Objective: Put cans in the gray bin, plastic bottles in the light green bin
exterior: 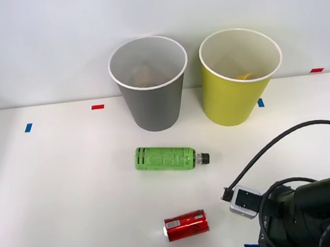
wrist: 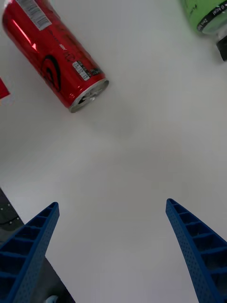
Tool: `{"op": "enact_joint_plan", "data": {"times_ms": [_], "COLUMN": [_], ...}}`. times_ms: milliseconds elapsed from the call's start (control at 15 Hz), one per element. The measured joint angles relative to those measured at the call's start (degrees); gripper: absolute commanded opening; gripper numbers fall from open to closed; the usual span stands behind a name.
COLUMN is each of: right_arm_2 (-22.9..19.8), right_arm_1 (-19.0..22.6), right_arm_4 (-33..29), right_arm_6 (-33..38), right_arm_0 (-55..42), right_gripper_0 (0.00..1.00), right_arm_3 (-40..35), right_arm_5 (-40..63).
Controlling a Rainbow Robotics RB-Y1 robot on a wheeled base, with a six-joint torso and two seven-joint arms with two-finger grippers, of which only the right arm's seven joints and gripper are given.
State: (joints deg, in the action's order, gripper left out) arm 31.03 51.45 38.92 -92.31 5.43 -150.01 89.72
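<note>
I am holding my right gripper (wrist: pixel 112 246) wide apart, its two blue ribbed fingers (wrist: pixel 28 246) empty, with bare white table (exterior: pixel 61 197) showing between them. In the front view my arm is sitting at the near right corner of the table, and the can is lying just to its left.

The can (exterior: pixel 186 225) is resting on its side near the table's front edge, long axis running left to right. In the wrist view its silver end (wrist: pixel 90 97) is facing toward my fingers, well short of them. I am judging it as light, stiff and thin-walled, with a glossy skin that could slip and a round body that could roll if nudged. I am rating the middle of the body, across the width, as the soundest hold, with moderate squeeze to avoid denting.

The green bottle (exterior: pixel 167 158) is lying on its side farther back, about mid-table, black cap (exterior: pixel 203 158) pointing right. I am judging it light and slightly yielding, the label offering more friction than the can; the mid-body is again the place to grasp.

The gray bin (exterior: pixel 151 104) is standing upright at the far side, left of the light green bin (exterior: pixel 233 102); the two are near each other but not touching. Something pale is lying in the gray bin and something yellow-orange in the light green one; I cannot tell what.
</note>
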Motion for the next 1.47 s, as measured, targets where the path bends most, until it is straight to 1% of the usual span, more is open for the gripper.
{"op": "enact_joint_plan", "data": {"times_ms": [267, 400, 533, 667, 867, 1067, 1200, 1467], "right_arm_2": [0.0, 0.0, 0.0, 0.0, 0.1, 0.5, 0.9, 2.9], "right_arm_1": [-2.7, -3.9, -4.9, -5.7, -7.2, -9.6, -11.2, -13.2], "right_arm_4": [9.3, 12.4, 14.8, 16.5, 17.5, 17.6, 17.6, 16.1], "right_arm_6": [-2.0, -3.4, -7.7, -14.6, -24.0, -30.4, -33.1, -34.1], "right_arm_0": [5.7, 7.4, 8.7, 9.5, 10.0, 10.4, 11.1, 12.9], "right_gripper_0": [0.77, 0.77, 0.77, 0.77, 0.77, 0.77, 0.77, 0.77], "right_arm_3": [0.0, 0.0, 0.0, 1.1, 4.3, 9.3, 12.1, 13.8], "right_arm_5": [0.2, 0.2, 0.2, 0.2, 0.2, 0.2, 0.2, 0.2]}}
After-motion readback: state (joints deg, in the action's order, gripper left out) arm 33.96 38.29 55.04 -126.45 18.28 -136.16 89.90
